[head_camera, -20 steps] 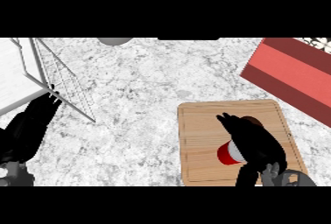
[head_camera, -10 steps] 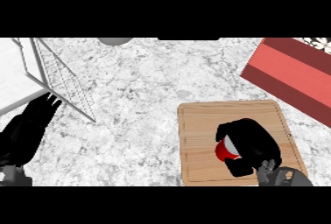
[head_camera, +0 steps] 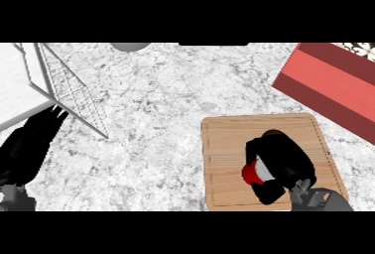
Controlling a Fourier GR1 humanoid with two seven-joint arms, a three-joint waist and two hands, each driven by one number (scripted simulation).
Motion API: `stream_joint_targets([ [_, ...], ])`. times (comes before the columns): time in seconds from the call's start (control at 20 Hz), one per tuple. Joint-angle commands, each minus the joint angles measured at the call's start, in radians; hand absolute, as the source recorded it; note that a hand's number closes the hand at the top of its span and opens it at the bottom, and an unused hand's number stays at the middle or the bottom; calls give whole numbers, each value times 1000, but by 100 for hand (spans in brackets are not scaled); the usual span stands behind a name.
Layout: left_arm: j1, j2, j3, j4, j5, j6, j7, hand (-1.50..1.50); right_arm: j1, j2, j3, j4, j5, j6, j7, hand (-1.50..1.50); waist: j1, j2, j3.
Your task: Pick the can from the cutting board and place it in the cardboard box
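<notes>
You will find no readable words, numbers, brands or signs anywhere in this view. The can (head_camera: 254, 173), low and right of centre in the frame, shows only a sliver of red and white from under the right hand (head_camera: 282, 161), and no lettering can be made out on it.

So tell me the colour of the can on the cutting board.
Red and white where the can shows beside the right hand, head view.

Marbled grey counter (head_camera: 168, 109), wooden cutting board (head_camera: 227, 144), red box (head_camera: 330, 84), wire rack (head_camera: 70, 92)
</notes>
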Motion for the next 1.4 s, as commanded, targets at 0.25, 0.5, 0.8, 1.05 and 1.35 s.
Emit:
stream_joint_targets([
  [0.25, -15, 16, 34, 46, 20, -33, -18, 0, -94, -217, -109, 228, -6, -70, -454, 150, 4, 4, 2],
  [0.5, -23, -29, -14, -8, -41, 25, 2, 0, -135, -201, -153, 226, 53, -184, -509, 150, -1, 2, 2],
  [0.8, 32, -17, 16, 45, -22, -33, -62, 0, -128, -173, -219, -63, -22, -79, -423, 150, -7, -1, 1],
  [1.05, 12, -30, 3, 65, -58, -6, -80, 0, -193, -196, -401, -234, -145, -3, -341, 150, -14, -2, 0],
  [1.35, 28, 13, 44, 15, 19, -61, -21, 0, -295, -201, -580, -268, -192, 22, -177, 150, -3, -1, 1],
])
